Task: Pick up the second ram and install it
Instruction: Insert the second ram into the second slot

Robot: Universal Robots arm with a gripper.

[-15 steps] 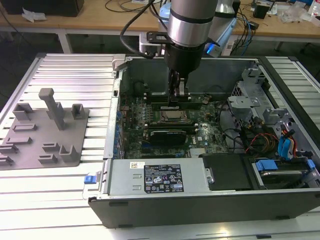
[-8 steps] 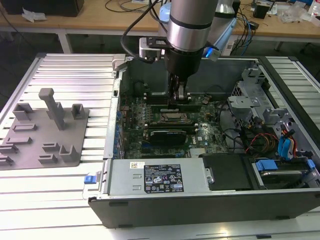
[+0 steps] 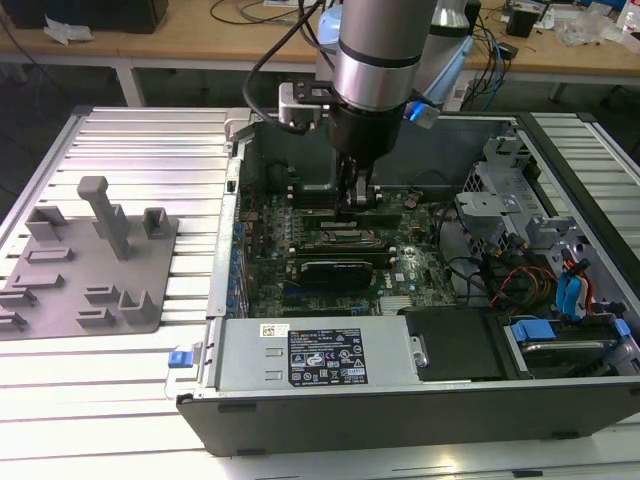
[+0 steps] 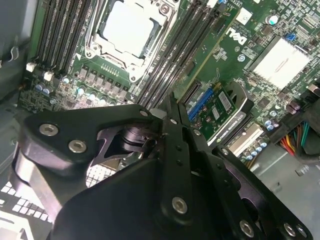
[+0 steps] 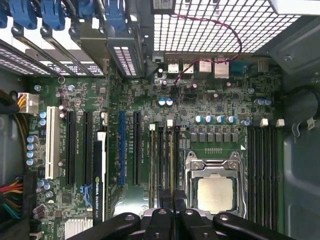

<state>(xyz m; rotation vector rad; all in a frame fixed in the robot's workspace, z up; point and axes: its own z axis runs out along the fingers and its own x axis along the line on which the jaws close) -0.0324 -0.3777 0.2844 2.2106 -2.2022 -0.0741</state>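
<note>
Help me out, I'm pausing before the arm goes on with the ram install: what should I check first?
1. The gripper is over the memory slots, beside the CPU socket: ok.
2. The second ram is seated in a slot or held: cannot tell.
3. The black card is apart from the gripper: ok.
4. The cable bundle is away from the memory slots: ok.
5. The case is open, with the arm reaching in from above: ok.

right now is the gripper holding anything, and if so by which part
Cannot tell. The gripper sits low over the memory slots beside the processor socket, and its own body hides whether it grips a stick there.
</note>
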